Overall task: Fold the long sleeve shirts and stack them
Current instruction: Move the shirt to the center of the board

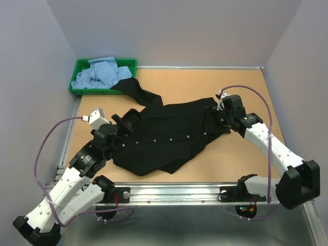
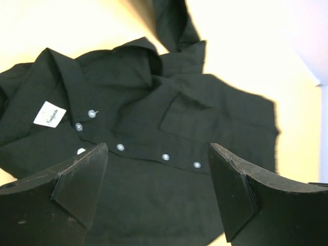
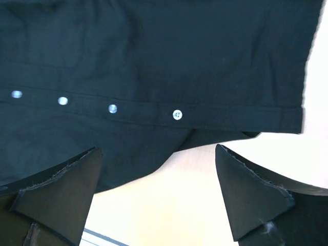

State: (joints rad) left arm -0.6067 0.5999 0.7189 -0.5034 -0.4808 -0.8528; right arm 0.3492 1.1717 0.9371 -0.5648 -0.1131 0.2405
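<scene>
our left arm (image 1: 66, 184) reaches up from its base at the near left corner, elbow bent, forearm slanting toward the middle. our left claw (image 1: 121, 123) stands with jaws spread wide and nothing between them; its wrist view shows both fingers (image 2: 77, 184) far apart. our right arm (image 1: 271, 146) comes in from the near right, forearm slanting up and leftward. our right claw (image 1: 219, 116) is likewise spread wide, gripping nothing, tips angled downward.

White shells, black joints and purple cables (image 1: 37, 164) are seen on the arms (image 1: 69, 189); the left gripper (image 2: 158, 147) is fitted with black fingers (image 2: 77, 189).
</scene>
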